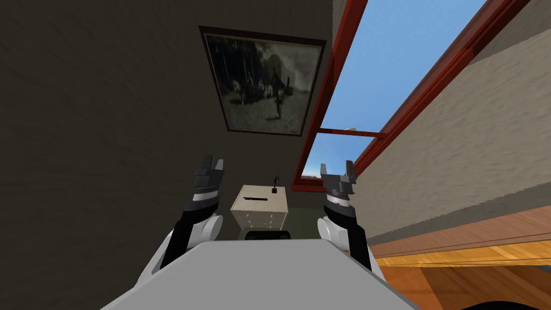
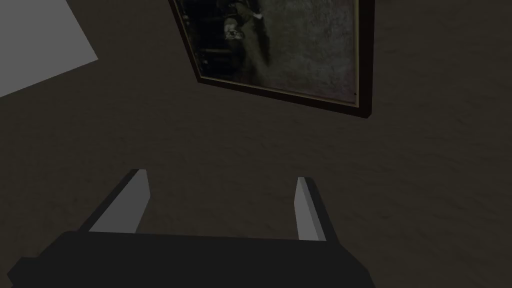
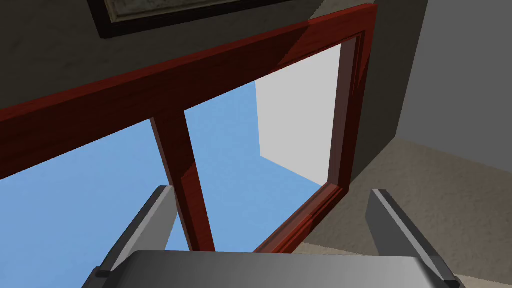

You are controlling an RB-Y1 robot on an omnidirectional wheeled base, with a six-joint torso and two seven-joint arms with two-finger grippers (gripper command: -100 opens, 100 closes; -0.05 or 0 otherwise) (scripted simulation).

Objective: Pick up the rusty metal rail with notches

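A thin dark rail [image 1: 255,198] lies flat on top of a small pale chest of drawers [image 1: 260,212] that stands against the dark wall ahead of me. My left gripper [image 1: 211,164] [image 2: 221,176] is raised to the chest's left, open, with nothing between its fingers. My right gripper [image 1: 338,169] [image 3: 271,191] is raised to the chest's right, also open and holding nothing. Both hands are well short of the rail and apart from it.
A small dark upright object [image 1: 275,185] stands at the back of the chest top. A dark framed picture [image 1: 263,80] hangs above it. A red-framed window [image 1: 328,102] is to the right, and orange wooden floor [image 1: 473,269] lies at the lower right.
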